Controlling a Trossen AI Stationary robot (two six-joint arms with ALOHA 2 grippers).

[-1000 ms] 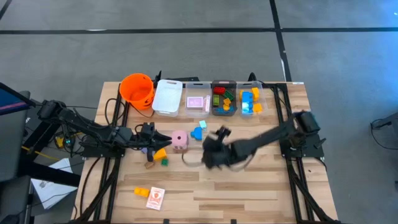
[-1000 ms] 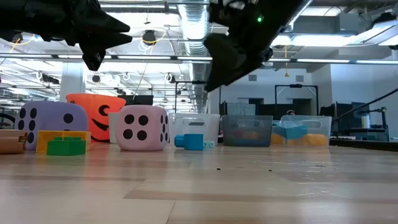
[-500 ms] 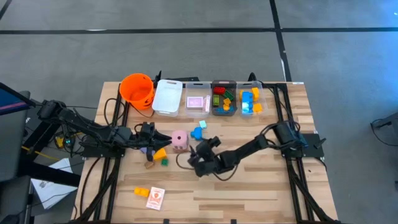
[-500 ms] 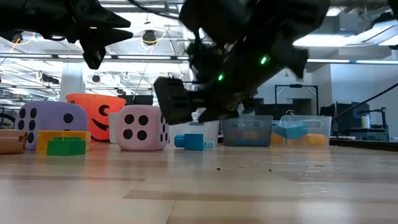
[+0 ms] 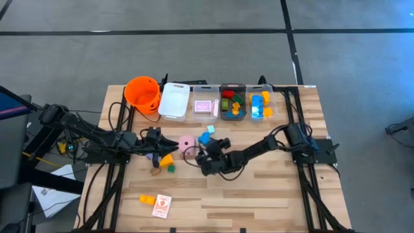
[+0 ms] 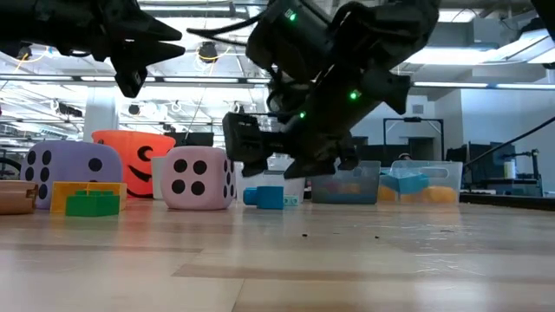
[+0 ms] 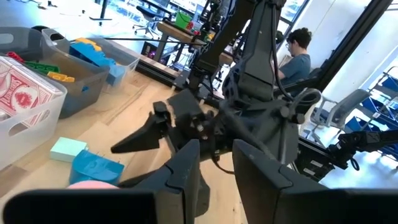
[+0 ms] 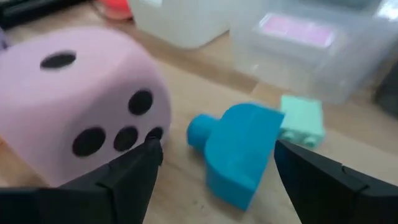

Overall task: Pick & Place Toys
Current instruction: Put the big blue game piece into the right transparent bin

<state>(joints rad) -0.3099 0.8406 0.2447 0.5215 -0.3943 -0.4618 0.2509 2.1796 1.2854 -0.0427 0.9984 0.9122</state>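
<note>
Sorting half done as right arm lines up on a loose blue brick

Red, green and orange plastic bricks fill the grey bin and blue and yellow ones the clear bin at the table's far edge, with pink cards in the next bin; a pink dotted die, a purple dotted die, a blue plastic brick, a mint brick, yellow and green bricks and a red-backed card remain on the wood. The right gripper hangs spread wide over the blue brick beside the pink die, holding nothing. The left gripper hovers near the purple die, fingers nearly together, apparently empty.
</note>
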